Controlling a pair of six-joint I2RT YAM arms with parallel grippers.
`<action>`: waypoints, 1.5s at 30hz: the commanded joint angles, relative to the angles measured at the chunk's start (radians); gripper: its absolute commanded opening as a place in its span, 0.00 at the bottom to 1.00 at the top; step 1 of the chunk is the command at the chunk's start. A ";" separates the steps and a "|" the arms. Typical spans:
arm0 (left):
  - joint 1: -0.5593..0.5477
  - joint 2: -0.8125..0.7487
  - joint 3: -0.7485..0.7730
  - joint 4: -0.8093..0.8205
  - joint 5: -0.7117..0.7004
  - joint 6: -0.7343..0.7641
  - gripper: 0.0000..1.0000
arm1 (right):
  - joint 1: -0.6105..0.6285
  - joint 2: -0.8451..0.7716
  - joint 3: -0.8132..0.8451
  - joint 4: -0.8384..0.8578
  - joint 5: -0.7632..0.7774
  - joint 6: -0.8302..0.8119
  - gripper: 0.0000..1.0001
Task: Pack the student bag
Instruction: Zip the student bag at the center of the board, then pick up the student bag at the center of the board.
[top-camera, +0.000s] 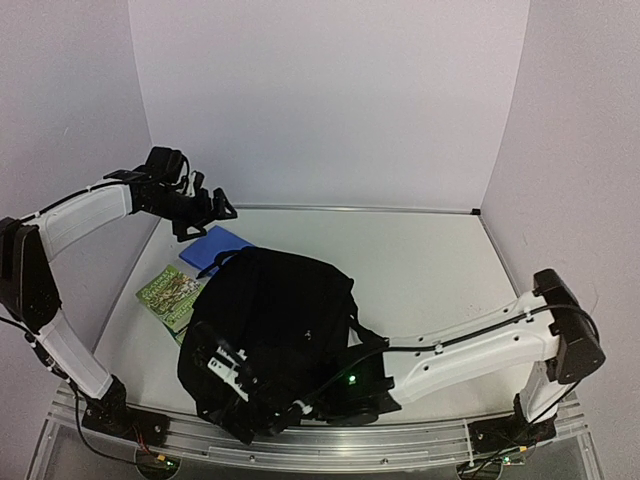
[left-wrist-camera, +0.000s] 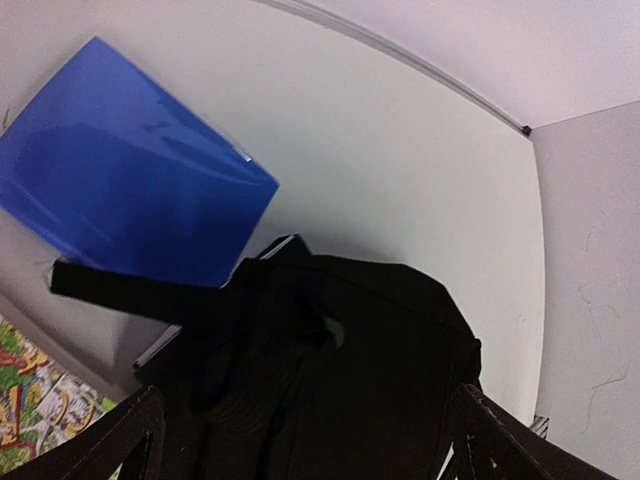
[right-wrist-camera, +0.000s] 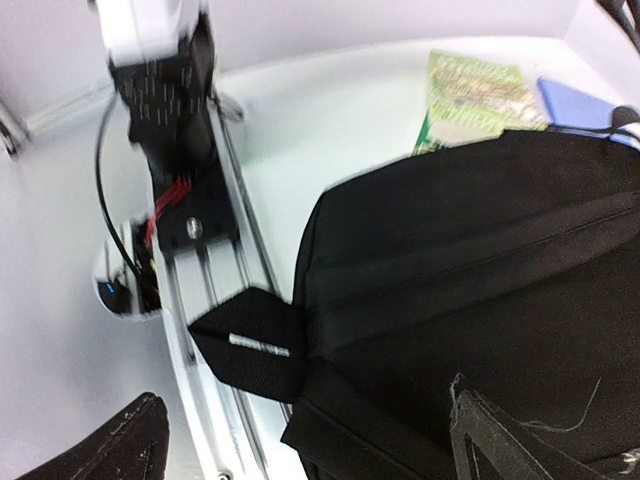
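bag: student bag slumped left of centre, near side reaching the front rail | grip: left gripper raised above blue folder, right gripper at bag's near edge, both spread, holding nothing | risk: we judge the 2 books, folder and green book, partly pinned under the bag; pulling either may drag it off the edge

student bag near-centre on table; folder partly under its far-left edge; book left of bag, nearer than folder.
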 joint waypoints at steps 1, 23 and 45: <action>0.049 -0.120 -0.019 -0.113 0.004 0.071 0.99 | 0.027 0.105 0.079 -0.064 0.080 -0.073 0.98; 0.111 -0.255 -0.109 -0.078 -0.023 0.113 1.00 | 0.030 0.270 0.223 -0.117 0.523 -0.082 0.33; 0.142 -0.401 -0.092 -0.117 -0.082 0.049 1.00 | -0.798 -0.409 -0.091 0.132 -0.394 0.594 0.00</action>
